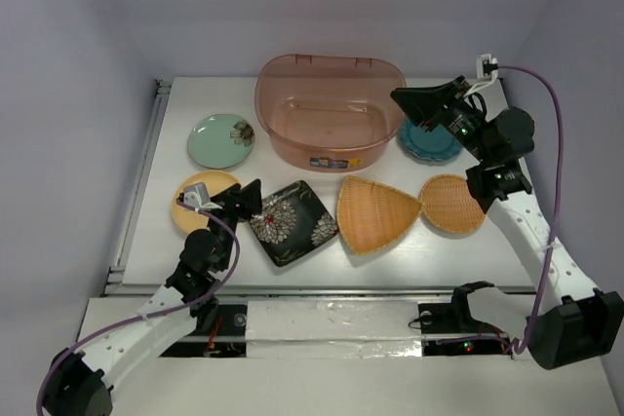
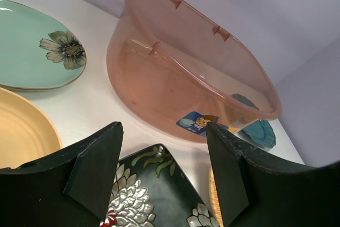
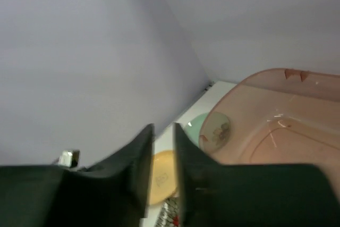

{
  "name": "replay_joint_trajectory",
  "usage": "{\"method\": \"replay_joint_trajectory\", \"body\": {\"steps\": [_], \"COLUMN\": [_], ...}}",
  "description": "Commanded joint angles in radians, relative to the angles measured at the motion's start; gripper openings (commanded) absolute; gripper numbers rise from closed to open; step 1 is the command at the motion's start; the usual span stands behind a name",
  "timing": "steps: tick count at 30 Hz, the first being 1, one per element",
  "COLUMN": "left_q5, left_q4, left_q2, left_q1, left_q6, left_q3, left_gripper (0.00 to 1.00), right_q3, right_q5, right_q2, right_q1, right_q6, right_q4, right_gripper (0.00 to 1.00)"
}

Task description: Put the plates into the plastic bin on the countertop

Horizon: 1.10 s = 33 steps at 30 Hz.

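The pinkish plastic bin stands empty at the back of the white countertop. Around it lie the mint floral plate, yellow plate, black square floral plate, woven triangular plate, woven round plate and teal scalloped plate, which is partly hidden by the right arm. My left gripper is open and raised near the black plate's left corner. My right gripper hangs raised by the bin's right rim, its jaws nearly together and empty.
A metal rail runs along the countertop's left edge. Walls close in at the back and both sides. In the left wrist view the bin with its blue label stands just beyond the black plate.
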Motion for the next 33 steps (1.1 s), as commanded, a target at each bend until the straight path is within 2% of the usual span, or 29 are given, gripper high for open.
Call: {"method": "replay_joint_trajectory", "body": {"steps": [1,3,7,8,10,11,12,14,15,18,23,26,29,33], "left_q5": [0.025,0.038,0.073,0.077,0.094,0.097,0.104,0.111,0.113,0.128,0.143,0.156,0.159,0.156], "left_q4": [0.033,0.036,0.053,0.056,0.064,0.064,0.064,0.058,0.052,0.047,0.044,0.046,0.044,0.041], "left_q2": [-0.014,-0.013,-0.004,-0.004,-0.008,-0.01,-0.016,-0.019,-0.021,-0.022,-0.01,-0.004,-0.01,-0.019], "left_q1": [-0.005,-0.005,-0.005,-0.005,-0.005,-0.005,-0.005,-0.005,-0.005,-0.005,-0.005,-0.005,-0.005,-0.005], "left_q6": [-0.004,-0.009,-0.012,-0.013,-0.013,-0.013,-0.013,-0.012,-0.013,-0.013,-0.017,-0.021,-0.024,-0.024], "left_q3": [0.038,0.035,0.032,0.03,0.026,0.024,0.023,0.024,0.026,0.03,0.038,0.038,0.038,0.035], "left_gripper": [0.61,0.61,0.57,0.55,0.44,0.39,0.26,0.11,0.0,0.0,0.0,0.0,0.0,0.0], "right_q3": [0.031,0.045,0.082,0.088,0.093,0.093,0.09,0.067,0.06,0.045,0.004,0.01,-0.001,-0.079], "right_q5": [0.118,0.204,0.394,0.483,0.554,0.638,0.66,0.724,0.737,0.784,0.74,0.723,0.657,0.441], "right_q2": [-0.058,-0.057,-0.038,-0.032,-0.012,-0.007,-0.003,0.006,0.012,0.054,0.15,0.264,0.377,0.422], "right_q1": [-0.003,-0.003,-0.003,-0.003,-0.013,-0.013,-0.044,-0.07,-0.088,-0.16,-0.259,-0.3,-0.332,-0.342], "right_q6": [-0.052,-0.064,-0.111,-0.116,-0.116,-0.107,-0.095,-0.063,-0.05,-0.013,0.046,0.066,0.092,0.105], "right_q4": [-0.046,-0.1,-0.259,-0.284,-0.335,-0.348,-0.361,-0.367,-0.373,-0.419,-0.431,-0.457,-0.447,-0.357], "right_gripper": [0.19,0.0,0.0,0.0,0.0,0.0,0.0,0.0,0.0,0.0,0.0,0.0,0.0,0.0]}}
